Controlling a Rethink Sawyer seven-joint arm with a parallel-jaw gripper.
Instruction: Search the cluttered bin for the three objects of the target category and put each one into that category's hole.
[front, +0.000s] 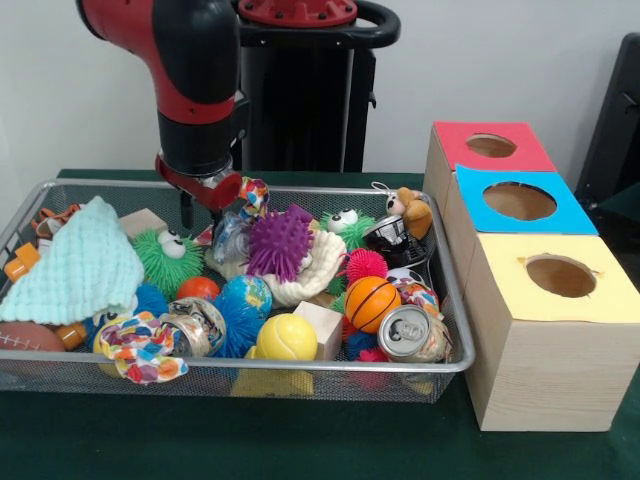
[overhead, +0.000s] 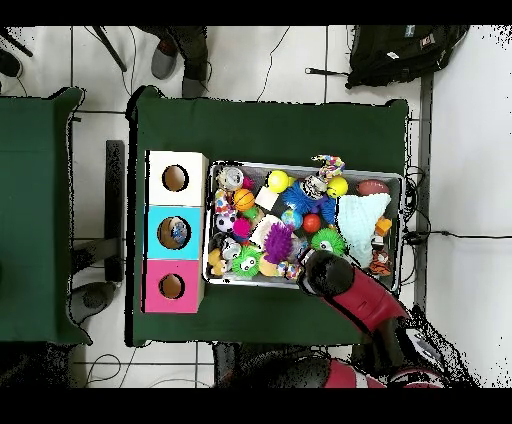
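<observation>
Front view first: the arm (front: 195, 90) comes down over the far side of the wire bin (front: 455, 300), with the gripper (front: 200, 200) hanging low just above the clutter near a scrunched colourful wrapper (front: 252, 195). One dark finger (front: 186, 210) pokes down on the left, and the fingers are spread, holding nothing. Right beside it sits the purple spiky ball (front: 278, 243) on top of a white toy (front: 315, 270). There's a green spiky creature with googly eyes (front: 168, 257), a mint cloth (front: 70, 270) at the left end, a yellow ball (front: 286, 338), a mini basketball (front: 371, 303) and a crushed can (front: 408, 333) towards the front. Next to the bin stand three wooden boxes with holes on top: red (front: 490, 147), blue (front: 518, 201), yellow (front: 560, 276).

Overhead view: the arm's black and red wrist (overhead: 335, 275) covers the bin's lower edge, so the gripper itself is hidden. The purple ball (overhead: 278, 240) lies just beside it. The blue box's hole (overhead: 176, 232) seems to have something colourful inside; the other two look dark.
</observation>
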